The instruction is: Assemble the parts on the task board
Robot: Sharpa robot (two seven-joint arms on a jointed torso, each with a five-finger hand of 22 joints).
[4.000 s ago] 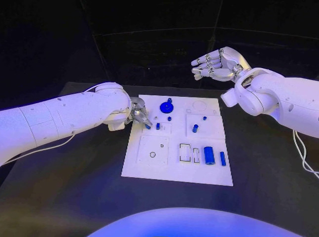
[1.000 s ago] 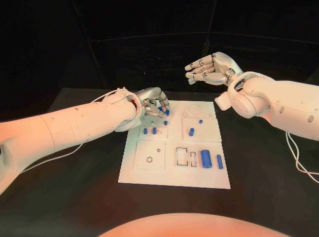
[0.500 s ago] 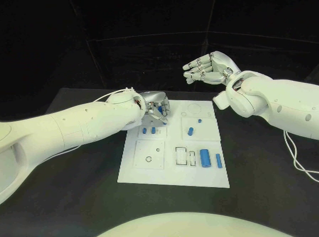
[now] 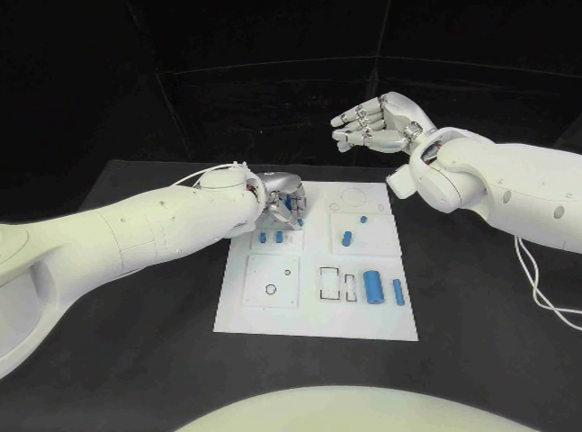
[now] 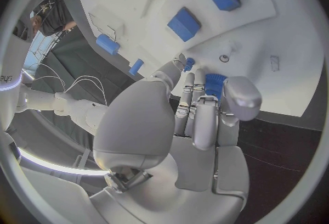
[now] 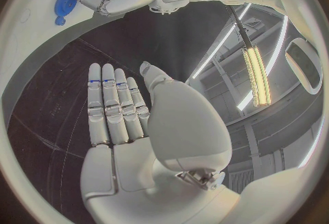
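Note:
The white task board (image 4: pixel 314 315) lies in the middle of the table. My left hand (image 4: pixel 281 200) is bent down over its far left corner. There its thumb and fingers (image 5: pixel 195 98) bend over a blue ridged wheel (image 5: pixel 214 82), which lies on the board under the hand (image 6: pixel 65 1). A small blue peg (image 5: pixel 189 63) stands just past the fingertips. Other blue parts lie on the board: two short pegs (image 4: pixel 270 238), a slanted piece (image 4: pixel 349 238), a thick cylinder (image 4: pixel 372 286) and a thin bar (image 4: pixel 398 290). My right hand (image 4: pixel 375 121) hangs high beyond the board's far edge, holding nothing.
Empty cut-outs show in the board: a round outline (image 4: pixel 353 199) at the far right and rectangular slots (image 4: pixel 332 283) beside the thick cylinder. Black table (image 4: pixel 498 324) surrounds the board. A white cable (image 4: pixel 557 310) trails along the table's right side.
Over four seconds my left hand moved from the board's left edge onto the blue wheel. In the last half second it barely shifted. The right hand stays raised.

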